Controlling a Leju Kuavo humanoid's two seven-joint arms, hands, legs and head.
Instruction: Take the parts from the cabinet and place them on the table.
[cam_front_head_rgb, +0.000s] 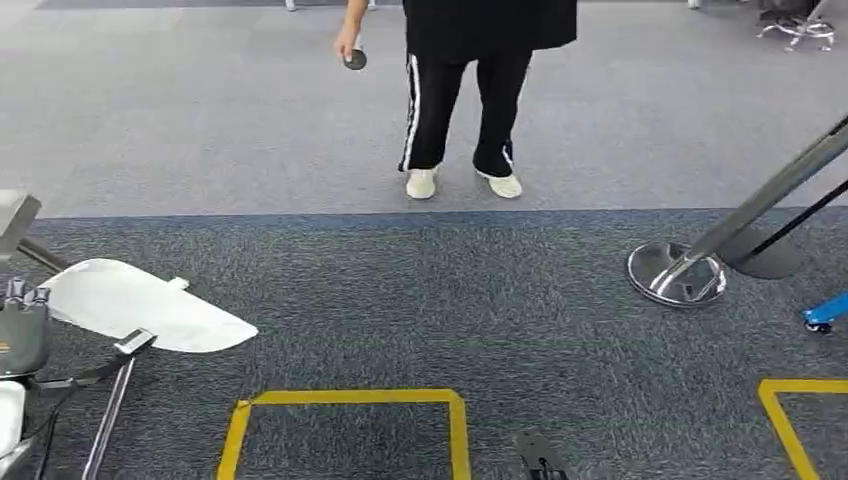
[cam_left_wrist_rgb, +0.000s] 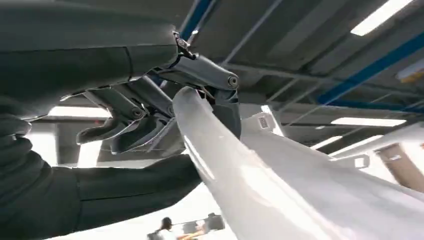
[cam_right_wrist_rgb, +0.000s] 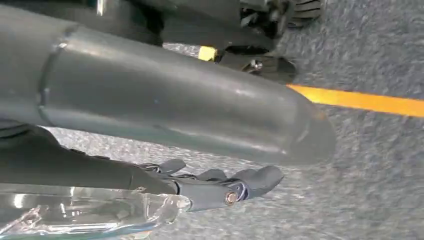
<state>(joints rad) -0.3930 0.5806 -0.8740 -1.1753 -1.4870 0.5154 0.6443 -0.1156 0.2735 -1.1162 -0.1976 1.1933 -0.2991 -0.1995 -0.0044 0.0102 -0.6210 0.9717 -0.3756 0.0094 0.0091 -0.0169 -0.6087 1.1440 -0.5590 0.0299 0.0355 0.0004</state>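
Left wrist view: left robot hand (cam_left_wrist_rgb: 150, 115) grips white part (cam_left_wrist_rgb: 260, 185).

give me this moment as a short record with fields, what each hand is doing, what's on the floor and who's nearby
left hand: the left hand grips a long white glossy plastic panel
right hand: the right hand hangs over grey carpet, fingers loosely curled, holding nothing
floor: yellow tape square; chrome round stand base
person: a person in black trousers with white stripes stands ahead, holding a small dark round object
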